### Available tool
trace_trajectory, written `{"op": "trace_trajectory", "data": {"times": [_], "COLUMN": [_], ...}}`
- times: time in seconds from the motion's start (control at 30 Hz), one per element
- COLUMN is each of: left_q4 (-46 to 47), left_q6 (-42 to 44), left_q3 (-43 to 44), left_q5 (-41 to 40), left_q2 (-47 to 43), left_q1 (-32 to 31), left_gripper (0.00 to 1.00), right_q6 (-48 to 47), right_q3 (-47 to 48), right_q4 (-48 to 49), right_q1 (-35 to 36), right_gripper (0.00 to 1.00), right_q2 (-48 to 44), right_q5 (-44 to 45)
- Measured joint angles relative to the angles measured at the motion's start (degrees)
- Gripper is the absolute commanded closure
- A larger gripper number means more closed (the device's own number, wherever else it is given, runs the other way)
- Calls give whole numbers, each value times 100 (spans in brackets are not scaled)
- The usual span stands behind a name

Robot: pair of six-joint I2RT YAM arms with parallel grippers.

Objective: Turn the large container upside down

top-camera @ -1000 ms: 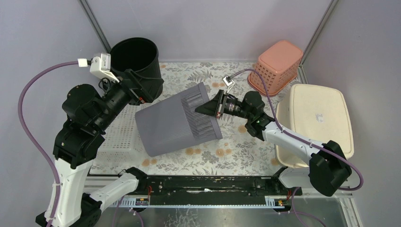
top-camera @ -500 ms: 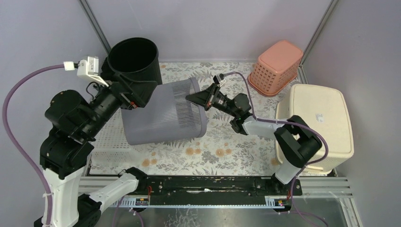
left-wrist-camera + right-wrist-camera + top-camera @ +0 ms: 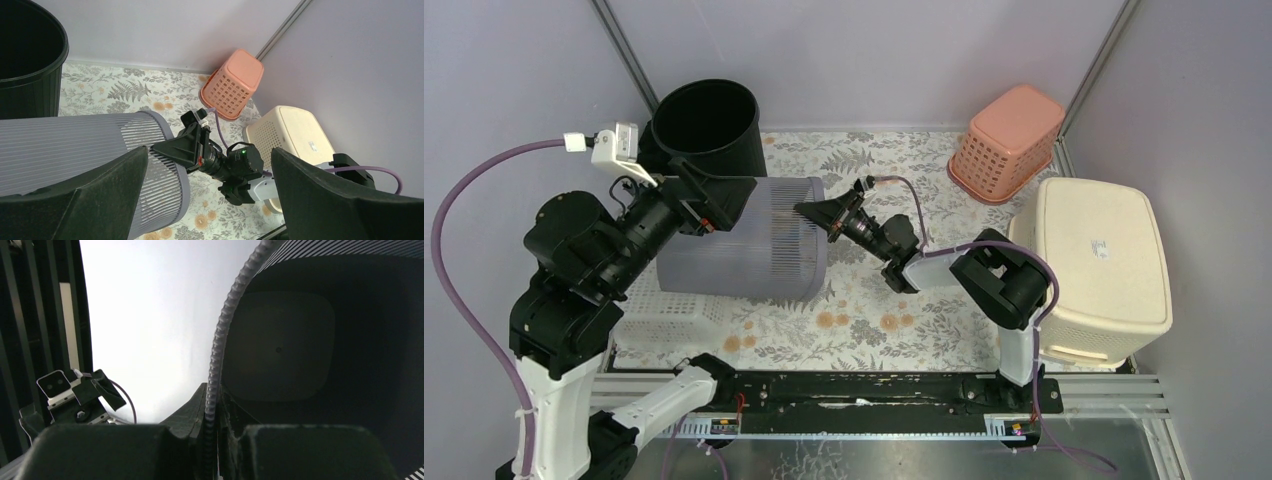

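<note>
R fingers (image 3: 310,452) clamped on rim (image 3: 216,370) of grey bin (image 3: 744,240), L fingers (image 3: 345,200) spread wide. Bin's on its side: hold rim firm, swing mouth down to counter (image 3: 864,310).

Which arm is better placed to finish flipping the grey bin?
Right, probably. The right claw pinches the rim of the grey bin; the left claw hangs open by its wall, gripping nothing.

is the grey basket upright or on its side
On its side: the grey basket has its open mouth facing right, not up, and the right gripper pinches its rim.
</note>
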Motion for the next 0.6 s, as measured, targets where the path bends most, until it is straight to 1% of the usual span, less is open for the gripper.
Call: {"op": "trace_trajectory", "data": {"times": [0.03, 0.07, 0.17, 0.2, 0.33, 0.43, 0.6], "left_q4": [-2, -2, -13, -20, -33, -31, -35], "left_q6": [9, 15, 52, 66, 116, 142, 203], "left_q3": [-37, -74, -175, -199, -280, -334, -396], "left_q5": [-9, -22, -79, -98, -140, -175, -245], "left_q2": [0, 0, 2, 2, 4, 4, 13], "left_q1": [0, 0, 0, 0, 0, 0, 0], "left_gripper": [0, 0, 0, 0, 0, 0, 0], "right_q6": [26, 59, 195, 240, 315, 293, 201], "right_q3": [0, 0, -2, -7, -201, -557, -1084], "right_q4": [44, 101, 240, 256, 435, 612, 879], "right_q1": [24, 46, 66, 66, 61, 24, -144], "right_gripper": [98, 94, 72, 67, 57, 50, 48], "right_q2": [46, 94, 291, 348, 420, 417, 295], "right_q5": [55, 133, 236, 258, 289, 267, 157]}}
